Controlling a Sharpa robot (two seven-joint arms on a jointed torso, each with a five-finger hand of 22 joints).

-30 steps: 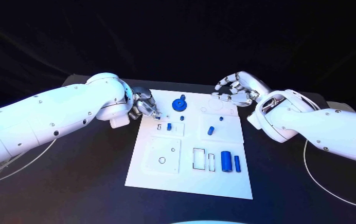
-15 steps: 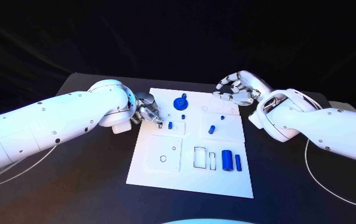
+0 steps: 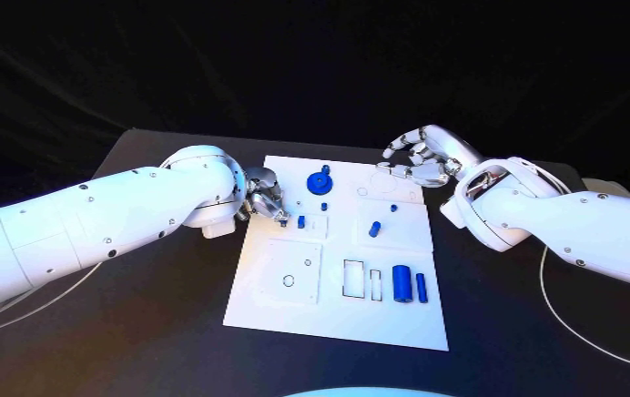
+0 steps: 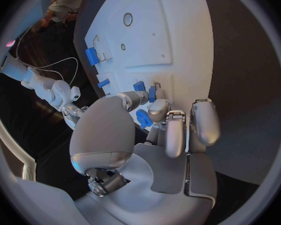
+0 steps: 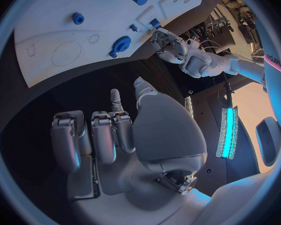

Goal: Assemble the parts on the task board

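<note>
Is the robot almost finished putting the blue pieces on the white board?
Not nearly. A blue gear and a few small pegs seem seated on the task board. The left hand works at the board's edge beside a small blue part; whether it grips it, I cannot tell. Two blue cylinders lie loose, and the right hand hovers empty.

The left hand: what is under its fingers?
Under the left hand lies the white task board's left edge, with a small blue part at its fingertips. Whether the fingers grip that part is hidden.
</note>
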